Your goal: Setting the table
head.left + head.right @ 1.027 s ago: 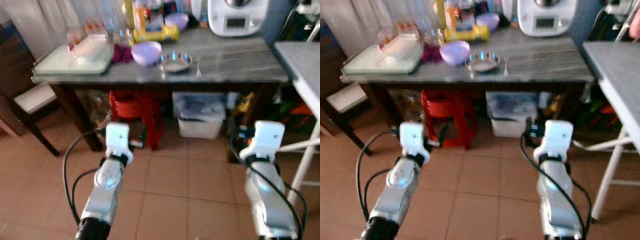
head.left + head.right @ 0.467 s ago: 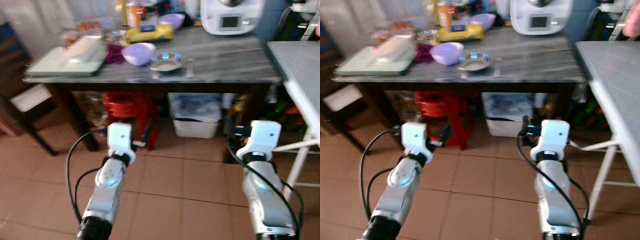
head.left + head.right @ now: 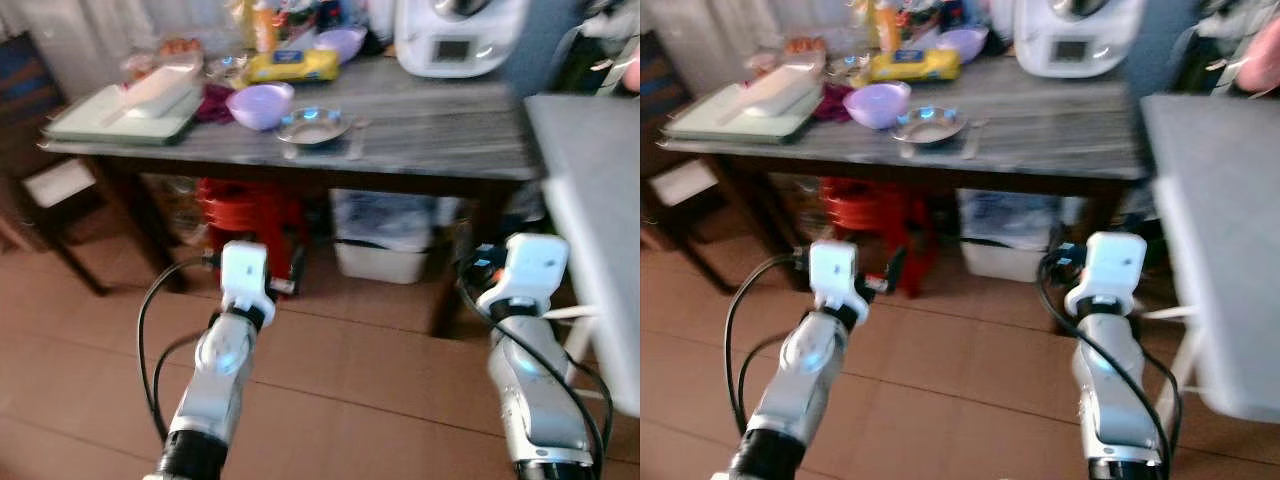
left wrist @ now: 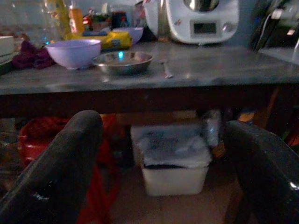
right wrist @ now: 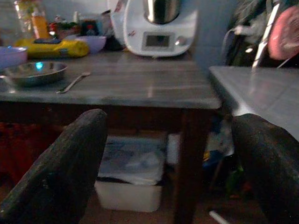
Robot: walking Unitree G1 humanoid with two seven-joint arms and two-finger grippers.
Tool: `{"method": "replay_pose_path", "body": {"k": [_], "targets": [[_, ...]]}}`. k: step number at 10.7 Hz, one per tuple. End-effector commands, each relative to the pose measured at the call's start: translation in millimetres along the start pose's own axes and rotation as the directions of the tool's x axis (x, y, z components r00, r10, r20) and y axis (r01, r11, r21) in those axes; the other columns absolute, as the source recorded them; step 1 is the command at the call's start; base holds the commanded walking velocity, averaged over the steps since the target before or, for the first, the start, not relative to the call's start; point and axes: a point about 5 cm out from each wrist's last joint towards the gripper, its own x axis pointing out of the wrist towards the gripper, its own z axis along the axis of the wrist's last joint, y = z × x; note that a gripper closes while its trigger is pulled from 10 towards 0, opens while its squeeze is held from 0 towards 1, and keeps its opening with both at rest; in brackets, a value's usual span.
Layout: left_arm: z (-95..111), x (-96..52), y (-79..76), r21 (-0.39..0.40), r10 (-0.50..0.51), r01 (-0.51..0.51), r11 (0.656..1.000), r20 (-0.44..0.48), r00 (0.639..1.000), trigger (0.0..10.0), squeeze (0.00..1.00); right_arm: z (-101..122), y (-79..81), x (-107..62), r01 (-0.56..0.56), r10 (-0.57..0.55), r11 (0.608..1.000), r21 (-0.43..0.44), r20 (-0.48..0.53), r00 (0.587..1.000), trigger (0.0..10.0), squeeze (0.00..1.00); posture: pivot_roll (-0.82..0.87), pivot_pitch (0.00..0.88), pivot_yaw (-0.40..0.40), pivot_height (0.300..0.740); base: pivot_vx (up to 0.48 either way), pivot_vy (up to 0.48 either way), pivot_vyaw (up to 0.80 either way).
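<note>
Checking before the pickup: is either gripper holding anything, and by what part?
Nothing is held. The left gripper and right gripper are both open and empty, short of the table.

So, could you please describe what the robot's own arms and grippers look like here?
Both arms are silver and rounded, each ending in a white boxy wrist block, with black cables looping alongside. The left gripper and the right gripper each have two long, thick black fingers with a matte, slightly speckled surface.
</note>
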Motion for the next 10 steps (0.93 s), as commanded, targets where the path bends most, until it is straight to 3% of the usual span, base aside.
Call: {"method": "replay_pose_path", "body": {"k": [1, 10], "targets": [[-4.7, -4.7, 9.4, 0.005, 0.026, -0.026, 1.000, -0.019, 0.999, 10.0, 0.00, 0.4, 8.5, -1.6, -0.028, 0.028, 1.000, 0.014, 0.003, 1.000, 10.0, 0.00, -0.23, 0.069, 0.094, 0.740, 0.000, -0.428, 0.00], [-6.4, -2.9, 5.8, -0.012, 0.009, -0.009, 1.000, -0.023, 1.000, 10.0, 0.00, -2.4, 2.6, -7.1, -0.023, 0.023, 1.000, 0.008, -0.016, 1.000, 10.0, 0.00, -0.25, 0.090, 0.086, 0.740, 0.000, -0.433, 0.00]]}}
